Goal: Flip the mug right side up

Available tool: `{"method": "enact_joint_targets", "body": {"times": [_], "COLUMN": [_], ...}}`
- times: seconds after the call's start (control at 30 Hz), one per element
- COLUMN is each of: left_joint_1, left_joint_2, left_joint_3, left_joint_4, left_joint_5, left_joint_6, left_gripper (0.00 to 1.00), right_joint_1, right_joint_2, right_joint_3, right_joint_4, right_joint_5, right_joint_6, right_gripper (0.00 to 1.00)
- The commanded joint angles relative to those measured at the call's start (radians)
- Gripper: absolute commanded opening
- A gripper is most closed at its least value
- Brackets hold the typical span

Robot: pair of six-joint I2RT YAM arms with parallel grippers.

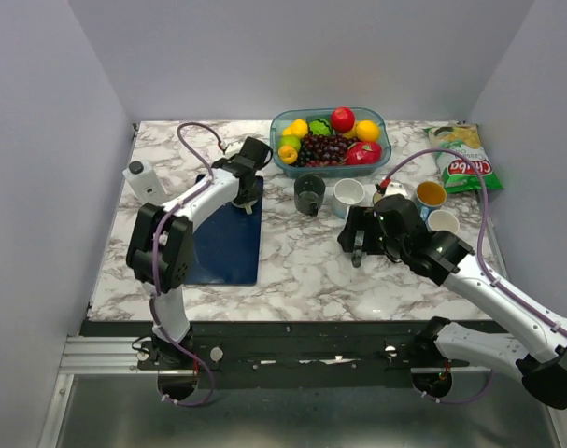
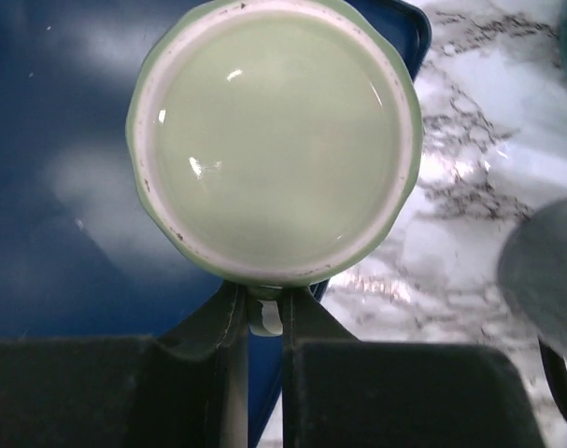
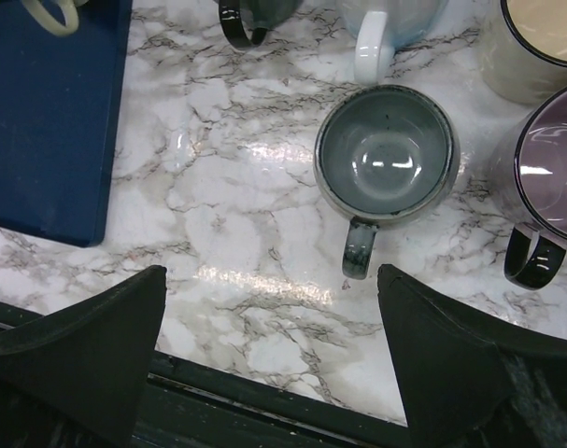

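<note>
A pale green mug (image 2: 274,140) fills the left wrist view with its glazed base turned toward the camera, over the blue mat (image 2: 49,215). My left gripper (image 2: 262,303) is shut on the green mug's handle. In the top view my left gripper (image 1: 253,155) sits at the mat's far right corner and hides the mug. The mug's handle shows at the top left of the right wrist view (image 3: 49,14). My right gripper (image 3: 271,280) is open and empty above bare marble, just near of a grey-blue mug (image 3: 386,154).
Upright mugs stand in a row: dark grey (image 1: 309,193), light blue (image 1: 348,194), orange-filled (image 1: 431,194), white (image 1: 443,221), purple (image 3: 549,177). A fruit bowl (image 1: 330,140), a chips bag (image 1: 465,161) and a white bottle (image 1: 143,179) stand at the back.
</note>
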Motion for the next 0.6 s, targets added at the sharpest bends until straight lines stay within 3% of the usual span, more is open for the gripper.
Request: {"method": "enact_joint_targets", "body": {"times": [0.0, 0.17, 0.3, 0.57], "left_joint_1": [0.007, 0.007, 0.007, 0.002], "left_joint_2": [-0.24, -0.39, -0.505, -0.599], "left_joint_3": [-0.034, -0.052, -0.063, -0.092], "left_joint_4": [0.053, 0.112, 0.216, 0.576], "left_joint_5": [0.078, 0.219, 0.422, 0.774], "left_joint_6": [0.015, 0.008, -0.023, -0.173], "left_gripper": [0.0, 0.0, 0.0, 0.0], "right_joint_1": [-0.009, -0.008, -0.008, -0.008], "right_joint_2": [-0.03, -0.056, -0.065, -0.036], "right_joint_3": [-0.004, 0.002, 0.025, 0.153], "right_joint_4": [0.045, 0.098, 0.148, 0.302], "right_joint_5": [-0.033, -0.078, -0.135, -0.314], "right_joint_6": [0.0, -0.006, -0.007, 0.068], "right_gripper": [1.0, 1.0, 1.0, 1.0]}}
